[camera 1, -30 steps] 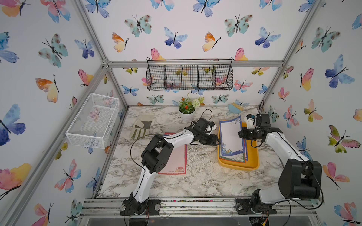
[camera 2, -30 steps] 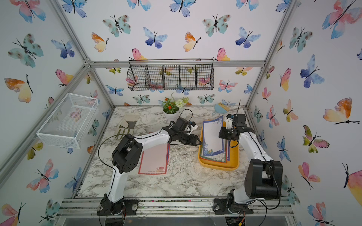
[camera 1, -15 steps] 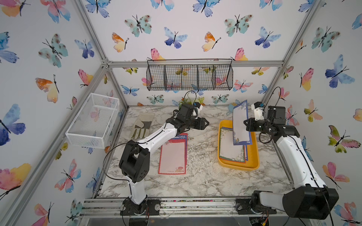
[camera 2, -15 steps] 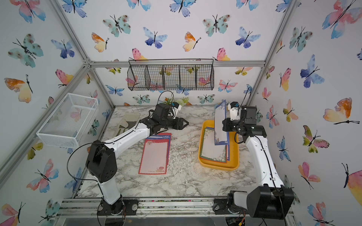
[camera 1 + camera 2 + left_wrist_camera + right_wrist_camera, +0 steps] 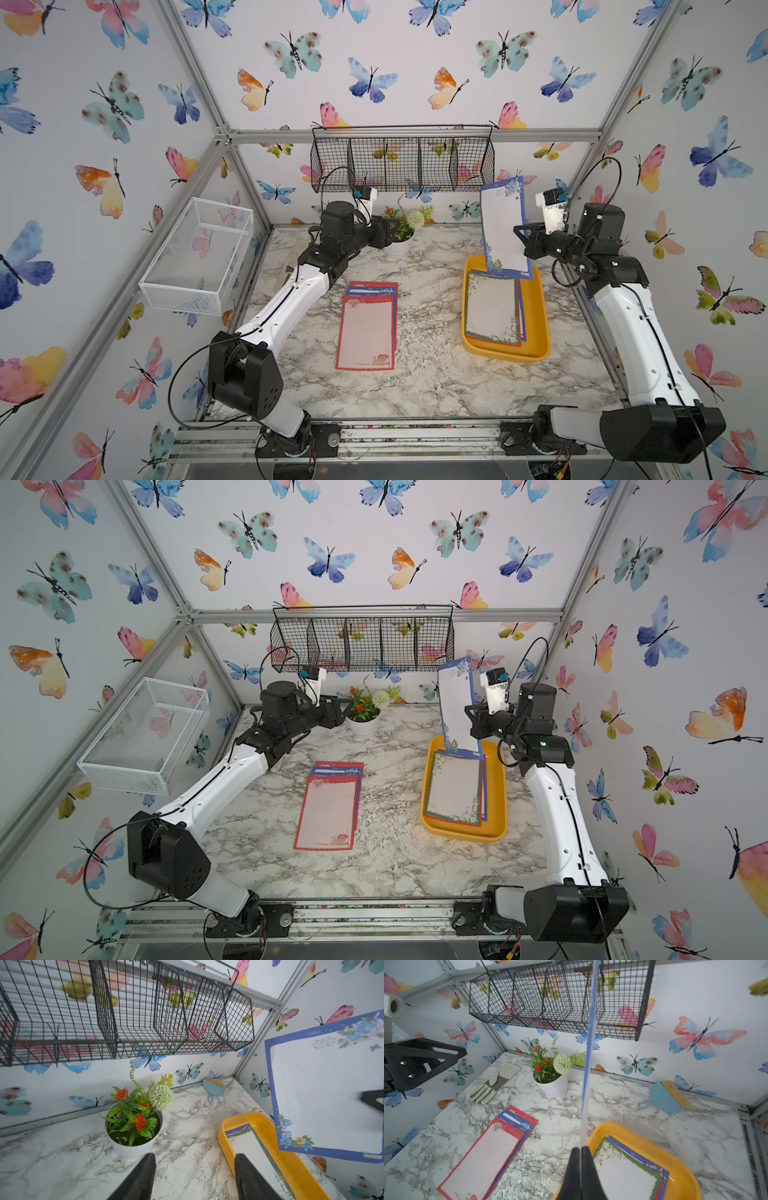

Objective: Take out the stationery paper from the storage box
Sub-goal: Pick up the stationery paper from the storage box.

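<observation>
On your desk (image 5: 415,386) sits the storage box (image 5: 538,324) with stationery paper (image 5: 492,311) inside, another pile (image 5: 365,332) apart. Your right tool (image 5: 580,1150) clamps a blue-bordered sheet (image 5: 503,224) upright above the box; your left tool (image 5: 194,1157) gapes, empty.

Blue-bordered sheet (image 5: 503,224) upright above yellow box (image 5: 537,316)

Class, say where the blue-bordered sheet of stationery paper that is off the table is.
In both top views the blue-bordered sheet hangs upright over the far end of the storage box, on the table's right side, pinched by the right claw.
</observation>
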